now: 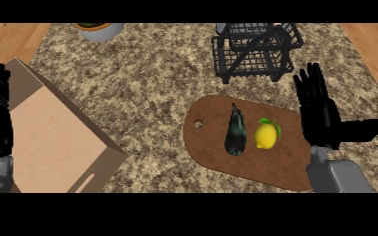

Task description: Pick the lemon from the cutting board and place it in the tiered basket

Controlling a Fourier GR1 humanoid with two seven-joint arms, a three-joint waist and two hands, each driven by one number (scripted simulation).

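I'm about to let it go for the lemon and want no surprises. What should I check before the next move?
1. Lemon on the cutting board: ok.
2. Lemon apart from the eggplant: ok.
3. Right robot hand open, beside the board: ok.
4. Right robot hand holding nothing: ok.
5. Basket upright beyond the board: ok.
6. Space in the basket: cannot tell.

We see the cutting board [251, 165] at the near right of the counter [148, 85], and on it the lemon [266, 135] just right of the eggplant [235, 131], apart. Behind the board stands the tiered basket [255, 50]. Our right hand [319, 112] hovers over the board's right edge, right of the lemon. Far left lies a box [55, 140], with our left hand [4, 115] at that edge; a bowl [100, 30] sits behind.
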